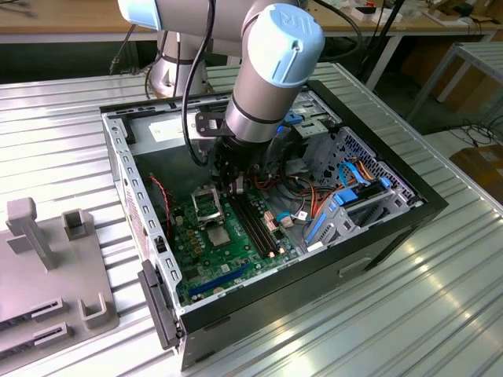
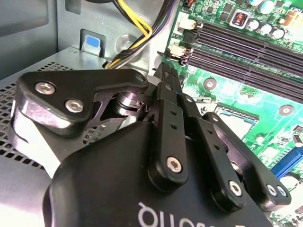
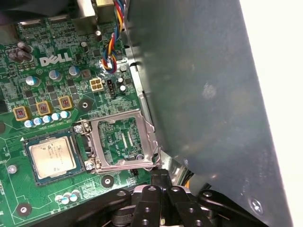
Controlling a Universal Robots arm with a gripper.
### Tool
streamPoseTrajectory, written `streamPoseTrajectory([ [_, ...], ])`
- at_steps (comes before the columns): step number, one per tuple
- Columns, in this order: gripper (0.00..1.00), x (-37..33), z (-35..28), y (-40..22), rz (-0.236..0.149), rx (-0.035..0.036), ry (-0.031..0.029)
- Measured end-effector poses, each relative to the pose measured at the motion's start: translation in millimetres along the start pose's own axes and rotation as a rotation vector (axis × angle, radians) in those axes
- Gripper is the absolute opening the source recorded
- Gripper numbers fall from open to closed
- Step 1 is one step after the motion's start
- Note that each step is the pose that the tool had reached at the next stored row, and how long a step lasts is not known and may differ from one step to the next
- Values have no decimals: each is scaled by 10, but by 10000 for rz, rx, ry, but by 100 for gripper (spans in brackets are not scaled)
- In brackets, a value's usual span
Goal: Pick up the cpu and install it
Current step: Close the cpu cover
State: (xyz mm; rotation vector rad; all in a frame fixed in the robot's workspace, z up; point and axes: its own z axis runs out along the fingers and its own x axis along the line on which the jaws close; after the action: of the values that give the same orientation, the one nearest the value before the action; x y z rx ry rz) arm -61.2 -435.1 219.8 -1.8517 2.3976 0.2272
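First wrist view shows the cpu (image 3: 52, 154) already lying silver top up in its socket on the green motherboard (image 3: 42, 90), with the hinged metal retention frame (image 3: 122, 142) flung open just beside it. The claw (image 3: 160, 176) hangs beside that frame with fingers pressed together on nothing, so the placing looks done and the socket still unlatched. Closing it would call for care: the case wall (image 3: 208, 94) and memory slots (image 2: 246, 52) crowd the approach.
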Motion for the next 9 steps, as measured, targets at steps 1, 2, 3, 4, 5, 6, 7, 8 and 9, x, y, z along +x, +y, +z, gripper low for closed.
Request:
streamPoseTrajectory([
  [1, 11, 0, -5, 1, -10, -3, 1],
  [2, 11, -1, -9, 2, -20, -7, 1],
  [3, 11, -2, -14, 3, -30, -10, 3],
  [4, 11, -2, -20, 5, -40, -12, 5],
  [5, 11, -3, -27, 7, -51, -15, 5],
  [6, 11, -4, -32, 8, -60, -17, 5],
  [7, 11, -5, -40, 10, -75, -19, 6],
  [8, 11, -6, -45, 11, -85, -22, 6],
  [9, 11, -7, -51, 12, -102, -26, 7],
])
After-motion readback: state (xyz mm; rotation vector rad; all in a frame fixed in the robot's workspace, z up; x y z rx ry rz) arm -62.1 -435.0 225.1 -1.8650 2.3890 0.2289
